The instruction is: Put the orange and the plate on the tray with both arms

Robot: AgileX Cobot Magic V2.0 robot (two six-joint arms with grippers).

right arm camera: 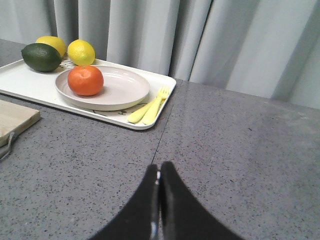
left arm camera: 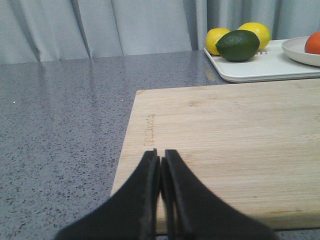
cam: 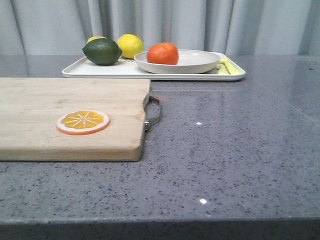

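Already the orange (cam: 162, 53) is sitting in the off-white plate (cam: 195, 62), and the plate is resting on the white tray (cam: 100, 71) at the far side of the grey speckled counter (cam: 225, 160). Judged from this layout, the task is looking complete and the step in hand is amounting to little more than keeping both arms clear.

Both arms are hanging back from the tray. The left gripper (left arm camera: 161, 156) is hovering over the near edge of the wooden cutting board (left arm camera: 225, 145), its jaws pressed together with nothing between them. The right gripper (right arm camera: 159, 170) is hovering over bare counter, well short of the tray, its jaws likewise closed and empty.

Doing this stage well is probably meaning retreating slowly and level, so that neither arm is clipping the tray's rim or nudging the board's metal handle (cam: 153, 113) beside it. The orange is lying toward one side of the plate rather than at its centre, so any knock is risking a roll.

Sharing the tray are a dark green lime (cam: 102, 51), two lemons (cam: 130, 45) and a pale yellow fork (right arm camera: 152, 106) with a second yellow utensil alongside. An orange slice disc (cam: 83, 122) is lying on the board.

A faint mark is showing on the board in the left wrist view, too indistinct to read; print on the tray near the fork is equally illegible.
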